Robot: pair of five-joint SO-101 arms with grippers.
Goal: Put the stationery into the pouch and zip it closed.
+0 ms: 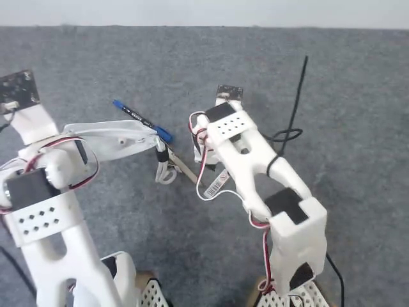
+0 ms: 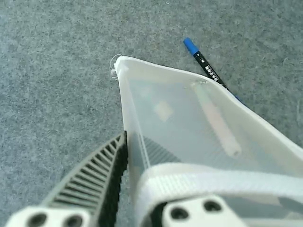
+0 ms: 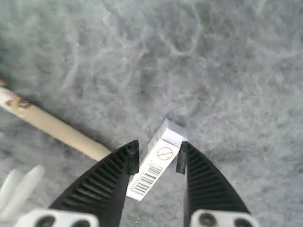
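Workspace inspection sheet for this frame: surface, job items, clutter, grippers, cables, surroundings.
Surface: grey carpet, nothing spilled.
Job's things: translucent pouch held by left gripper; blue pen partly behind it; beige stick and small white box on the carpet.
Clutter: white looped piece by the stick, kind unclear.
Grippers: left gripper shut on the pouch; right gripper part open at the box.
Cables: black cable beside the right arm.
Surroundings: pale wall behind the carpet.

Small white box (image 3: 154, 171): barcode and red crossed-circle sign. Pen (image 2: 204, 66): white print on barrel, illegible.
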